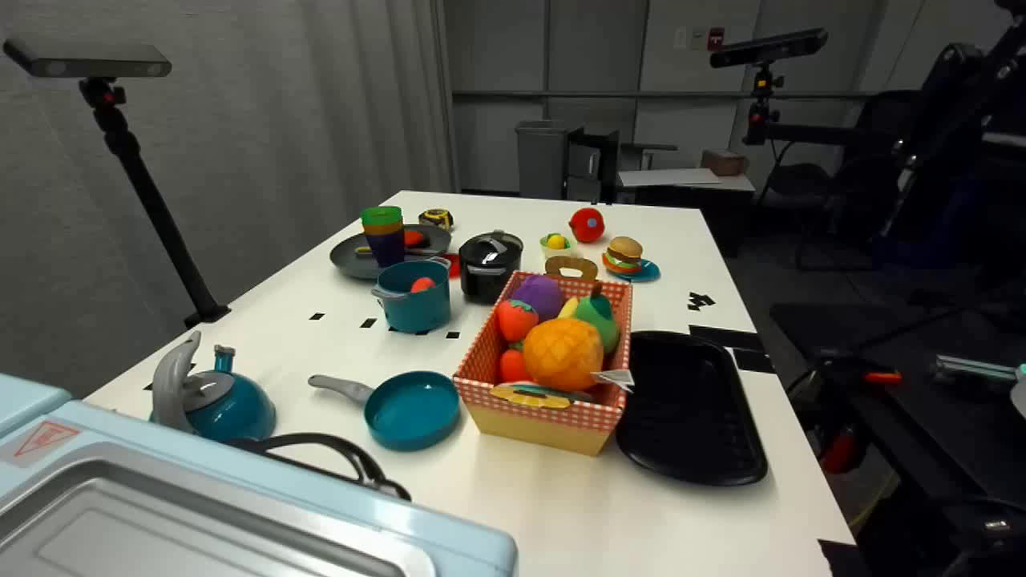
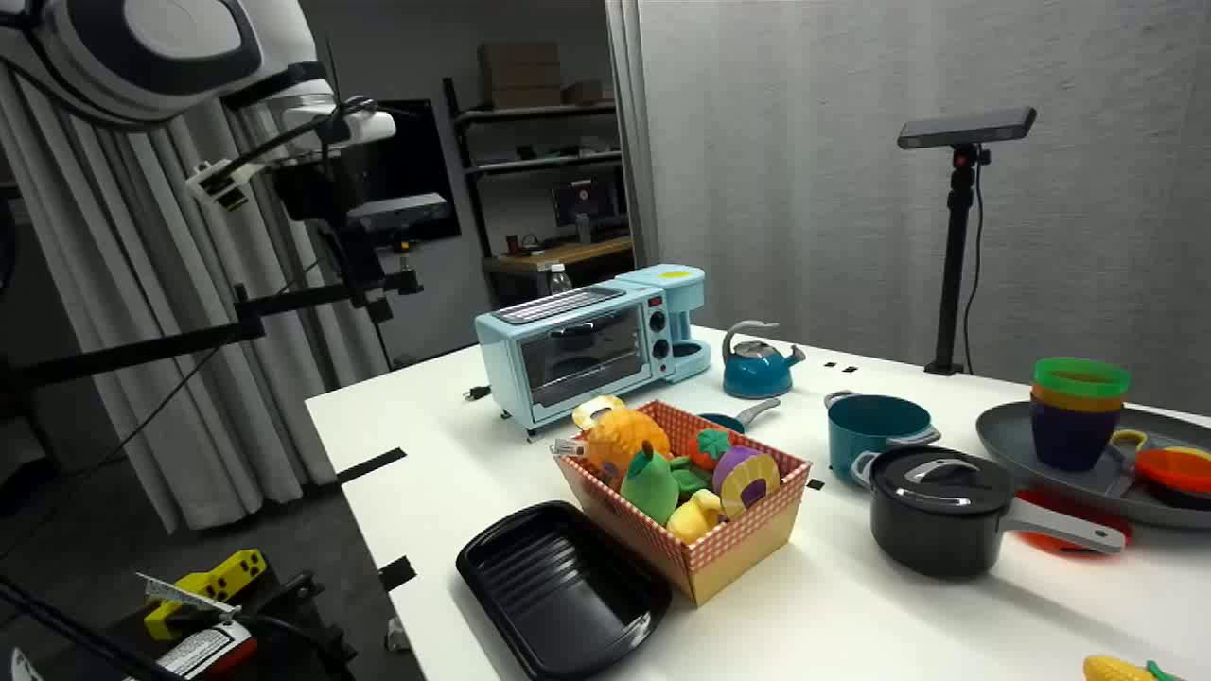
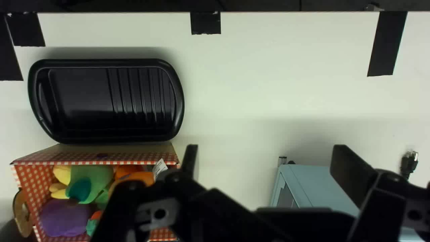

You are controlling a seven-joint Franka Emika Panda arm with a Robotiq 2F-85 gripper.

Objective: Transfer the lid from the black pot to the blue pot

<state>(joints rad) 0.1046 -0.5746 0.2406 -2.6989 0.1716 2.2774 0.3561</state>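
The dark lid sits on the black pot in both exterior views, lid [image 1: 490,249] [image 2: 940,480] and pot [image 1: 483,286] [image 2: 932,539]. The blue pot [image 1: 414,301] stands right beside the black pot, uncovered, with something red inside; it also shows in an exterior view [image 2: 863,441]. Both pots and the lid are out of the wrist view. My gripper [image 3: 265,158] is wide open and empty, high over the table between the fruit basket and the toaster oven. The arm shows at the upper left of an exterior view, far from the pots; its fingers are hard to make out there.
A checkered fruit basket [image 1: 473,377] and a black tray [image 2: 568,586] stand between the arm and the pots. A light-blue toaster oven [image 2: 568,350], a teal kettle [image 2: 757,369], a teal frying pan [image 1: 413,410] and a grey pan [image 2: 1003,430] with stacked cups stand around.
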